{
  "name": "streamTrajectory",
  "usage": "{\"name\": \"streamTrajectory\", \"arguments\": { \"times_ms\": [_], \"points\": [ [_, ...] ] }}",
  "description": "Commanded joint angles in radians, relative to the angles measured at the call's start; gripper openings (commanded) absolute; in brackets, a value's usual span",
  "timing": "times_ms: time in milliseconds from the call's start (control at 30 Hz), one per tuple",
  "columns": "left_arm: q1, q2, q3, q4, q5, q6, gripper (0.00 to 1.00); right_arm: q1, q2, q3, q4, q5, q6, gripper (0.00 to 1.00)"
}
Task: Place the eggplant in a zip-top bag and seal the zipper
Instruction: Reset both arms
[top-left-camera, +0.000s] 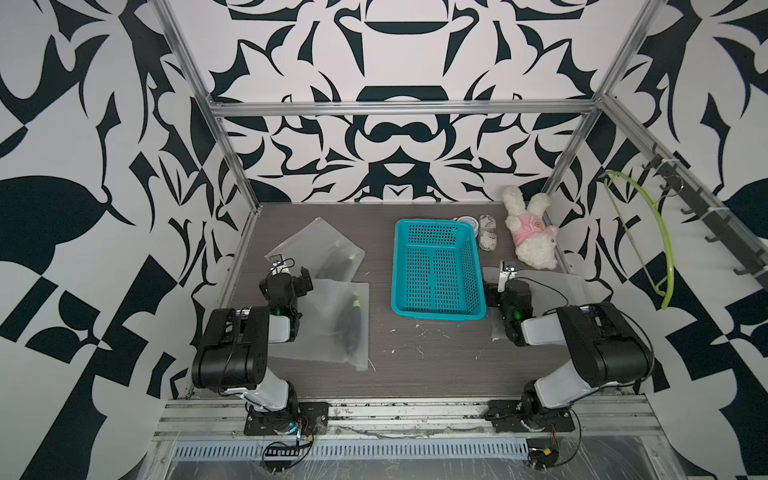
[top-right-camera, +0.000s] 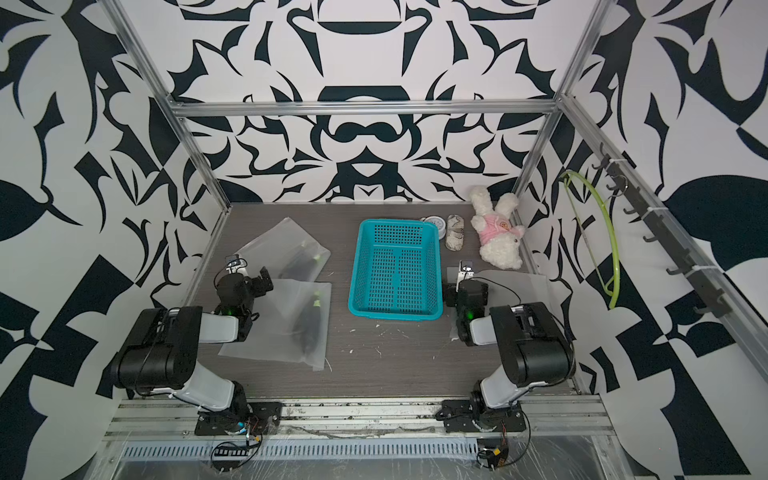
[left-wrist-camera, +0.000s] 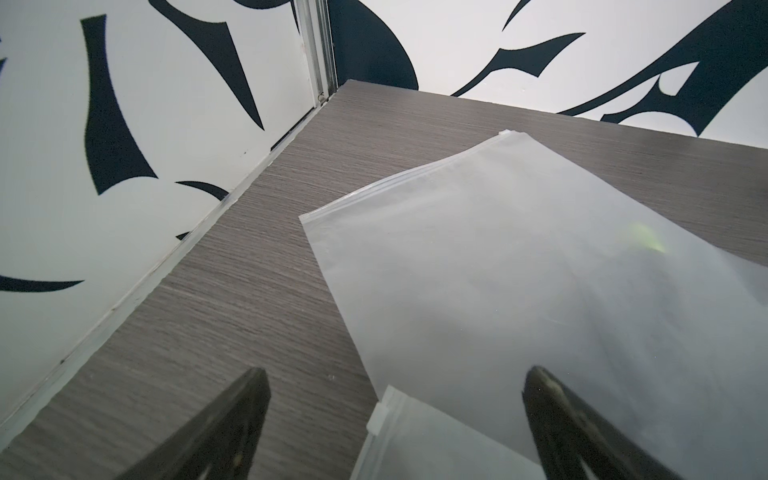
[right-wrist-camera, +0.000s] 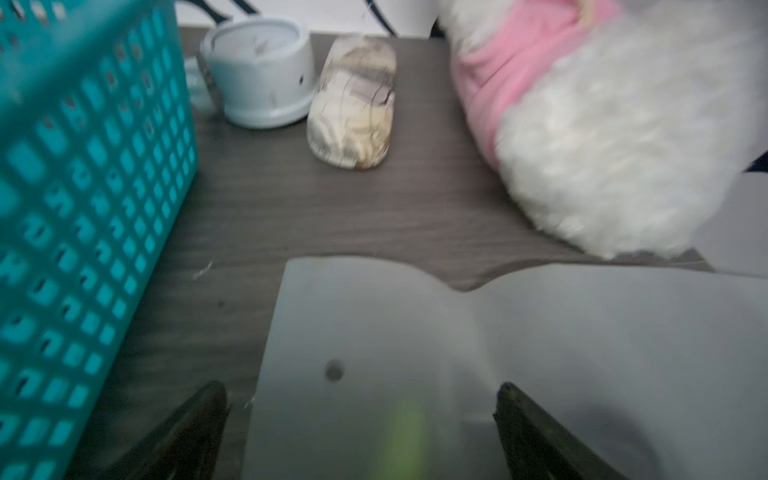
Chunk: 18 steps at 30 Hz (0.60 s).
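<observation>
Eggplant (top-left-camera: 348, 332) sits inside a frosted zip-top bag (top-left-camera: 320, 345) lying flat on the table (top-left-camera: 415, 374), dark body with the green stem end pointing toward the back wall. A second eggplant (top-left-camera: 336, 262) is in a second bag (top-left-camera: 303, 245) farther back, and the two bags overlap at a corner. Left gripper (left-wrist-camera: 397, 374) hangs over that overlap with its fingers (left-wrist-camera: 237, 419) spread wide and nothing between them. Both eggplants lie off to its right, apart from the fingers. Right gripper (right-wrist-camera: 361, 390) is spread wide too, over a third bag (right-wrist-camera: 540, 353) on the other side of the teal basket (top-left-camera: 398, 266).

Both top views show the two eggplants pretty clearly through the plastic. The left wrist view only catches a faint green smudge from the far stem, but it does show the near bag's zipper slider (left-wrist-camera: 376, 426) sitting between the fingers. The right wrist view has a blurry green streak showing in the third bag, and it's hard to tell what that is. It also gets the plush toy (right-wrist-camera: 602, 166), round tin (right-wrist-camera: 262, 70) and patterned pouch (right-wrist-camera: 353, 104) up close.
</observation>
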<state>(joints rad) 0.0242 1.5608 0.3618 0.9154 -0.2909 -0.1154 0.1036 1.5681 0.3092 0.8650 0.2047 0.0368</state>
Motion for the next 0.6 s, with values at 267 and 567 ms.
{"name": "streamTrajectory", "arguments": {
  "times_ms": [267, 567],
  "points": [
    [0.020, -0.007, 0.016, -0.014, 0.034, -0.017, 1.00, 0.011, -0.018, 0.041, 0.051, 0.044, -0.037, 1.00],
    [0.020, -0.016, 0.006, -0.008, 0.035, -0.018, 1.00, 0.010, -0.020, 0.041, 0.050, 0.044, -0.037, 1.00]
  ]
}}
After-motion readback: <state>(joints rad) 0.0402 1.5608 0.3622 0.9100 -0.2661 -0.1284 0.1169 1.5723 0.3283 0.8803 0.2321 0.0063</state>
